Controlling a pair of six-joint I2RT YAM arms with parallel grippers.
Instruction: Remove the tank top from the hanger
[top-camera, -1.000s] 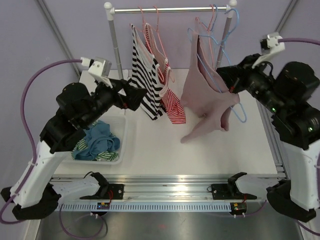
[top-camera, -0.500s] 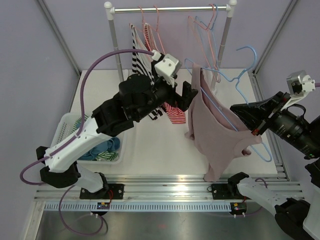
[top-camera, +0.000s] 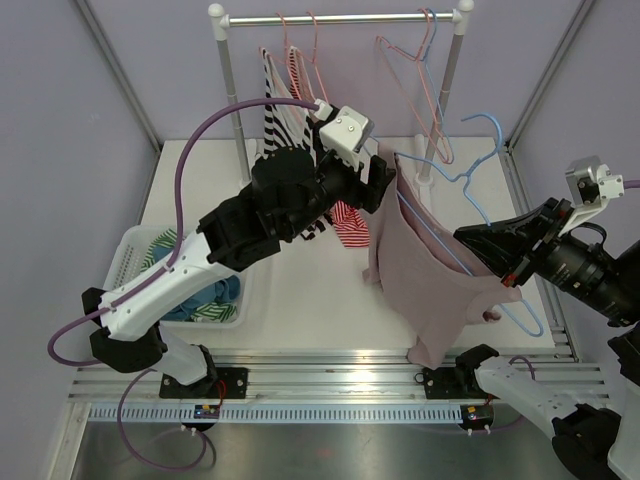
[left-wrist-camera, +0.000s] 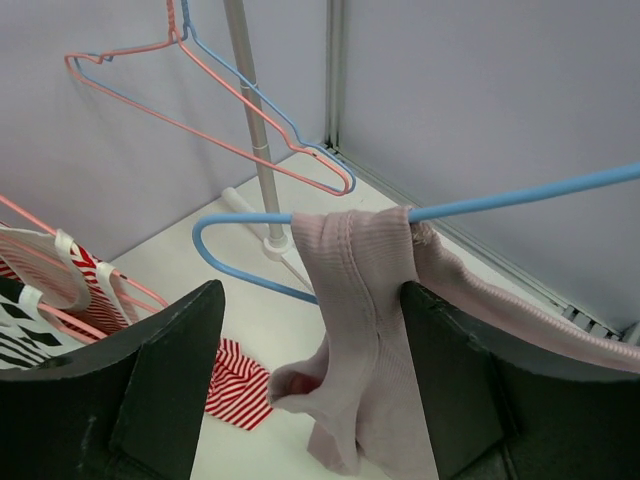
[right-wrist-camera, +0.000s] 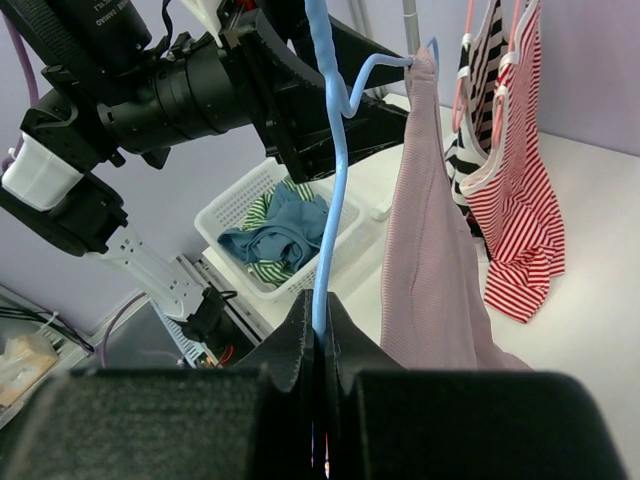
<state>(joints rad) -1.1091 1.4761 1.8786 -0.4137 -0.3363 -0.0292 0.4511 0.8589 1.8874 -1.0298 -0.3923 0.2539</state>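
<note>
Item, dusty-pink ribbed tank top (top-camera: 430, 290): off the rail, draped on a light-blue wire hanger (left-wrist-camera: 520, 194) that is carried in the air above the white worktop (top-camera: 300, 290), between the two arms. Right hand (right-wrist-camera: 320, 335): fingers together, clamped on the hanger's wire. Left hand (left-wrist-camera: 310, 300): fingers apart, one on each side of the strap looped over the hanger's far shoulder; whether either pad touches the cloth I cannot tell. Risks, as I judge them: the strap lies flat over the straight wire, a little inward of the bend, so a pull along the hanger's arm rather than off its end could snag and stretch the knit. A hard tug might twist the thin wire in the right hand's narrow grip, or drag it out altogether, so that garment and hanger drop together. If the left hand closes too shallow it may pinch the wire along with the cloth, and nothing comes free. The other strap, lost to me in the folds, may hang on after the first is off. Adjacent: red-and-white striped top (top-camera: 350, 222) under the metal clothes rail (top-camera: 340, 18), just behind the left arm and liable to be brushed if that arm swings back.
</note>
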